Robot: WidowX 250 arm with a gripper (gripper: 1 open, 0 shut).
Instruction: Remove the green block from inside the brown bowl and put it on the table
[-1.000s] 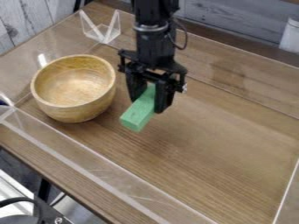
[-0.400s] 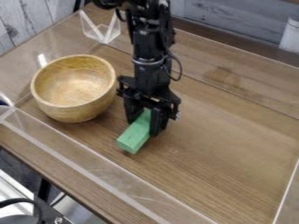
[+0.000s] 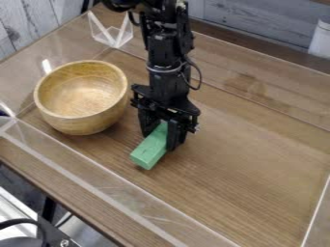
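Camera view: brown bowl (image 3: 81,96) empty. Green block (image 3: 151,150) out, low on the desk (image 3: 245,164) just right of the bowl, apparently touching wood. Jaws (image 3: 164,135) clamped on its upper end. Left: release, withdraw.

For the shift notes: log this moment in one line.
gripper: shut on green block | block: out of brown bowl, low at table | release: not yet

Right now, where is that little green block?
The green block is out of the brown bowl, just to the bowl's right near the middle of the table, held at its upper end by the gripper.
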